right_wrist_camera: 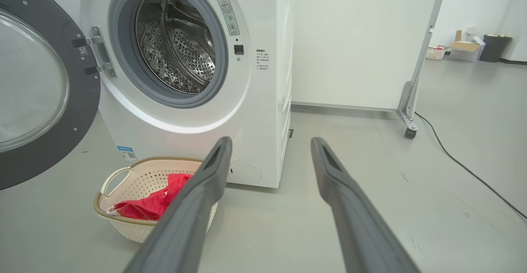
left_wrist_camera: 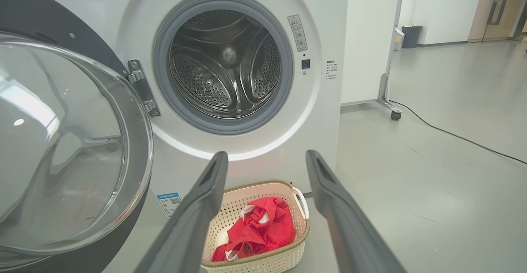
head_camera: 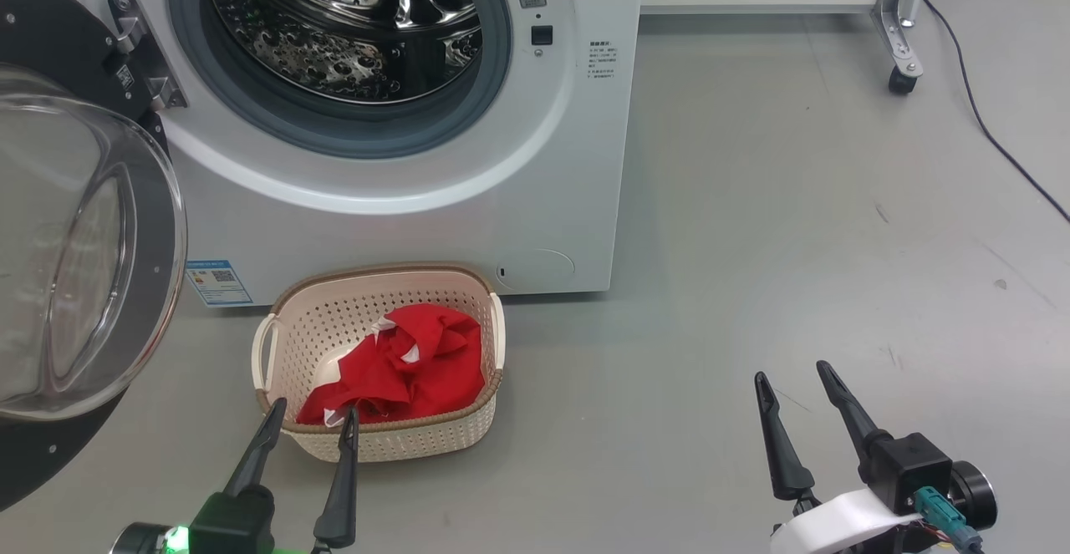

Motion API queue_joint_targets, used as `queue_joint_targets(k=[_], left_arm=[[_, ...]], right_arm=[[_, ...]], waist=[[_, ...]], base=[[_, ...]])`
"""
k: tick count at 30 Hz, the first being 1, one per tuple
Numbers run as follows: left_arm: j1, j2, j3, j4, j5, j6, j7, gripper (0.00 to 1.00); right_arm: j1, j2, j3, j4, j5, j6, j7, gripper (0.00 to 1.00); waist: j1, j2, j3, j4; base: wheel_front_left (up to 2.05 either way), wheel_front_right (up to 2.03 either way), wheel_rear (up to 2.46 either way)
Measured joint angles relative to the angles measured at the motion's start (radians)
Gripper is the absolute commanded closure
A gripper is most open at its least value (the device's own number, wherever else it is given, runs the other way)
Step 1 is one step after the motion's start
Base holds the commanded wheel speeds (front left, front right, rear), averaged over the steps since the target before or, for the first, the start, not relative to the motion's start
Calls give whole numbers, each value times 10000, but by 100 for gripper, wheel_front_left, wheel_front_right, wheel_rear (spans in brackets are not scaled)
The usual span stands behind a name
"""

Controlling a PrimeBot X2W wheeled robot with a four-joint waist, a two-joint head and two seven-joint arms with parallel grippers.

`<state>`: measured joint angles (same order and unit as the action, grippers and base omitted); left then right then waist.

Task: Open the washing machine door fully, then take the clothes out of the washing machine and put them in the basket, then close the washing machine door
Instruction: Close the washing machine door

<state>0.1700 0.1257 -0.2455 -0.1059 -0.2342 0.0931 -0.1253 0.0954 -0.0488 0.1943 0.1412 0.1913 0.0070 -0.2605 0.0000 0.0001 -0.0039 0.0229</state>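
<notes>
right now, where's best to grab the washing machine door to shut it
Probably the black rim of the washing machine door at its free edge, opposite the hinge; the bulging glass offers no hold. Come from its outer side with the left gripper.

No word or number is big enough to read. The washing machine [head_camera: 543, 203] has a blue sticker [head_camera: 219, 282] low on its front, at the left. The sticker has a white middle, small coloured bars and a square code made of black dots. A long grey label [left_wrist_camera: 298, 33] sits on the white front, just right of the round opening. A warning triangle [left_wrist_camera: 294, 19] is at its top, with tiny print under it. Further right is a small block of black print [head_camera: 603, 59] in a few short lines. The washing machine door [head_camera: 50, 61] has a tiny white tag [head_camera: 124, 77] on its black rim, beside the hinge, with a dotted code.
</notes>
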Motion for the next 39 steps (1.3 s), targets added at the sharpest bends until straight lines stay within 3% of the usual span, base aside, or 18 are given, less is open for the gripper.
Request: queue_joint_targets(k=[23, 39], left_arm=[[-1, 69, -25, 0, 86, 0, 10, 0], [-37, 100, -159, -4, 188, 0, 23, 0]], right_arm=[[0, 4, -44, 42, 2, -25, 0, 0], [1, -15, -261, -107, 6, -98, 0, 0]], waist=[[0, 0, -34, 141], [0, 0, 6, 1038]], base=[[-1, 1, 0], [0, 0, 0]])
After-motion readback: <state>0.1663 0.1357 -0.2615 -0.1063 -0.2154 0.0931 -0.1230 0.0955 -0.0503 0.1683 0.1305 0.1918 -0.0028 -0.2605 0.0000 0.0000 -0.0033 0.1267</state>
